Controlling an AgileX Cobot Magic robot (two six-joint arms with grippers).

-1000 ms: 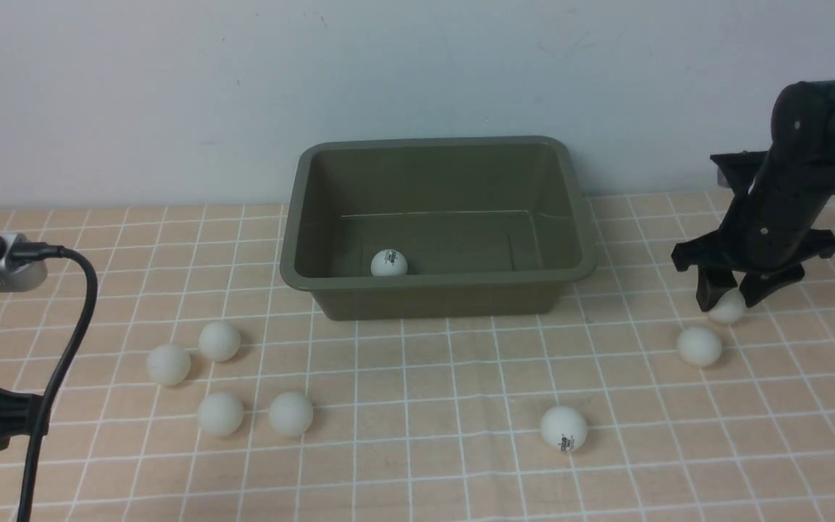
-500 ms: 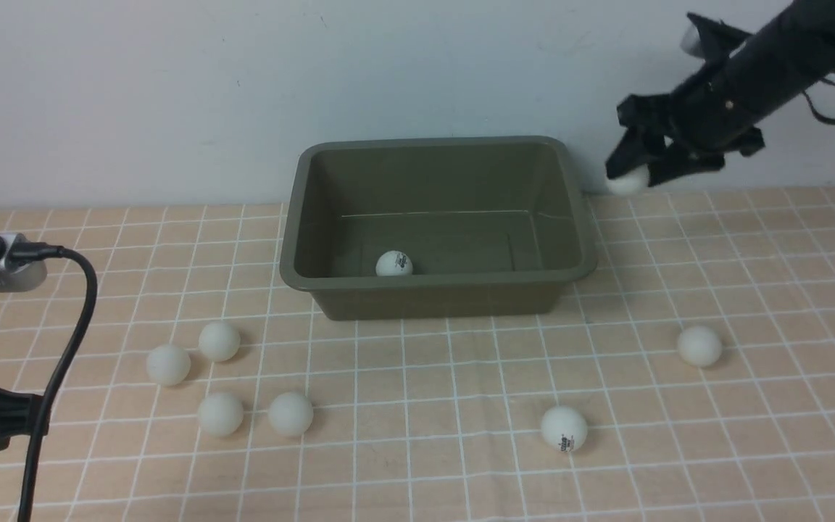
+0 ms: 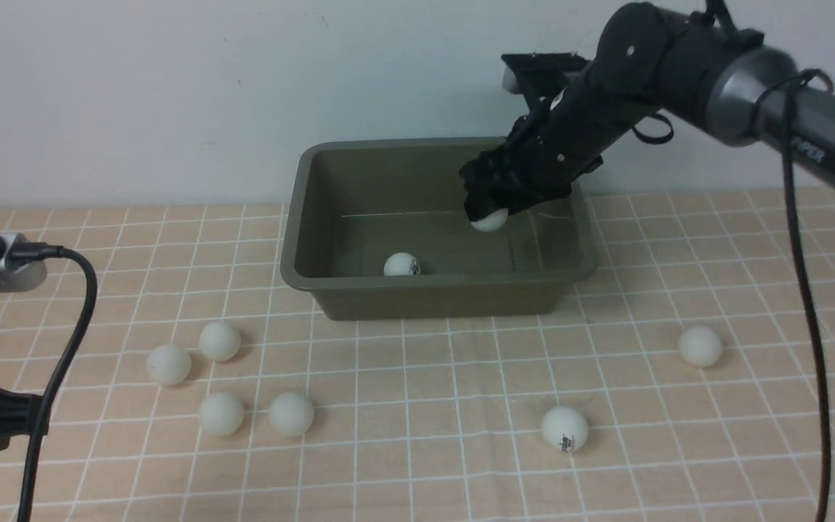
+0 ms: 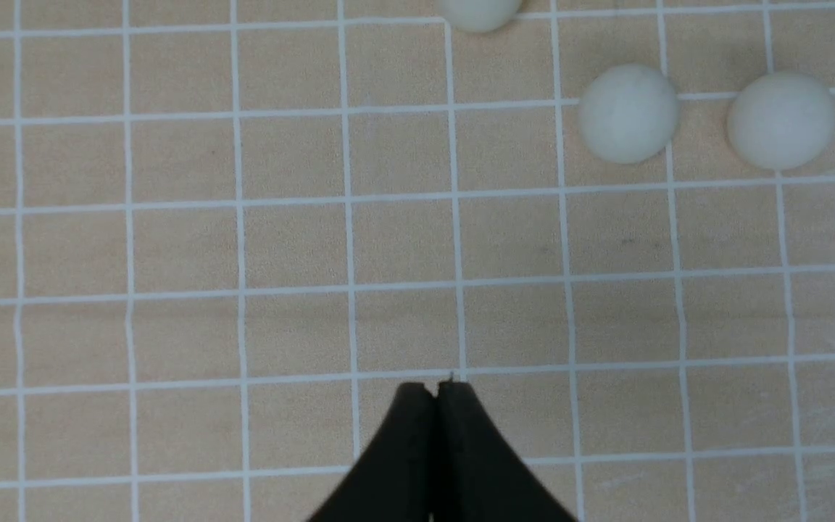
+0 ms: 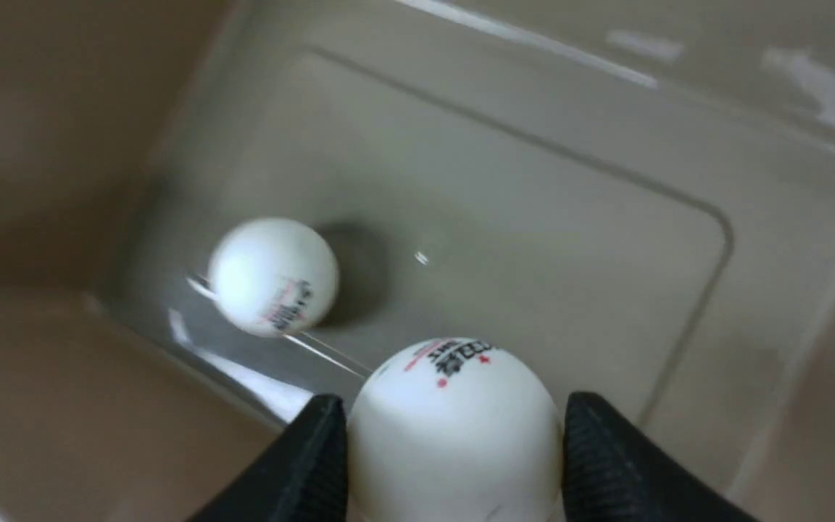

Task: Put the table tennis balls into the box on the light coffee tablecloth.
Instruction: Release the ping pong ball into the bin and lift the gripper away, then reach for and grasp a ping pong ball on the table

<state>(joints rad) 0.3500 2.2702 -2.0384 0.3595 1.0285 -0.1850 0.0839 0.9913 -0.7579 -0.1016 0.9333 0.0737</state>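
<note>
The right gripper (image 3: 488, 212) has travelled far in a second. It went from the cloth (image 3: 417, 377) right of the box (image 3: 432, 297), up past the box's far right corner, and now hangs over the right half of the box's inside. Its fingers (image 5: 312, 449) stand part open and pinch the held ball (image 3: 490, 220) from both sides. That ball is above the box floor and clear of the walls.

The other ball (image 3: 401, 264), already inside, lies by the box's front wall and has crept a little rightward. It looks blurred in the right wrist view, so it may still be rolling.

Six loose balls (image 3: 291, 414) lie on the cloth where they were: four clustered front-left of the box, one in front of it toward the right, and one off to its front-right. That last one lay just beside the ball now held.

The left gripper (image 4: 435, 391) has not stirred. Its jaws are pressed together on nothing, over bare cloth front-left of the box.

The carry looks finished, so letting go is probably all that is left for this ball. That would make two in the box with six to fetch. A ball this light may bounce on release, though the walls look tall enough to keep it in.
</note>
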